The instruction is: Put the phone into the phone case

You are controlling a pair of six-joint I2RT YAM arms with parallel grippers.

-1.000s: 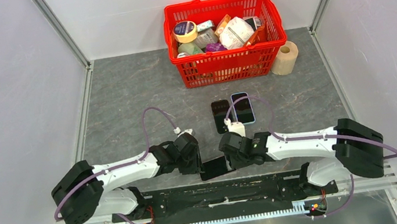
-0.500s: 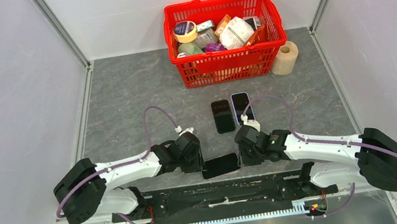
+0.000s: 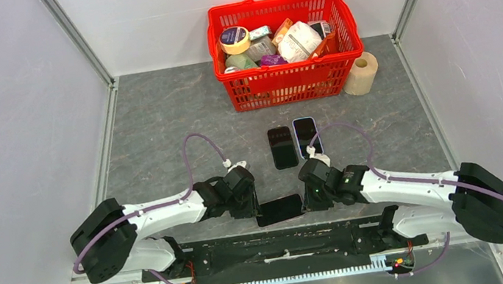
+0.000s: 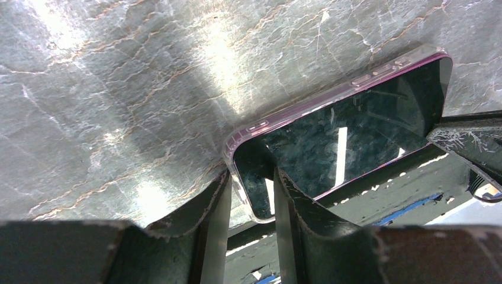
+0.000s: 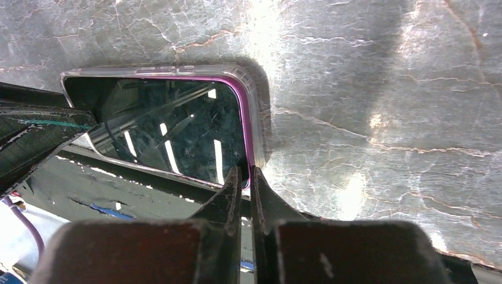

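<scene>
A dark phone (image 3: pixel 279 209) sits inside a clear, purple-rimmed phone case (image 4: pixel 296 109) and lies flat at the table's near edge, its long side just inside the edge. My left gripper (image 3: pixel 256 204) straddles the phone's left end. In the left wrist view one finger (image 4: pixel 213 201) is against the case's end and the other finger (image 4: pixel 293 201) rests on the screen (image 4: pixel 355 124), so the end is held between them. My right gripper (image 3: pixel 306 199) is at the right end. Its jaws (image 5: pixel 244 173) are nearly together and pinch the case's purple rim (image 5: pixel 251 118) at the near corner.
Two more phones, a black one (image 3: pixel 281 147) and a blue-rimmed one (image 3: pixel 306 136), lie side by side mid-table. A red basket (image 3: pixel 290 83) full of groceries stands at the back, with a paper roll (image 3: pixel 361 73) to its right. The black rail (image 3: pixel 285 245) runs along the table's near edge.
My right gripper has slid from over the phone to its right end and closed its jaws onto the rim. The left gripper has kept its hold, barely moving.
</scene>
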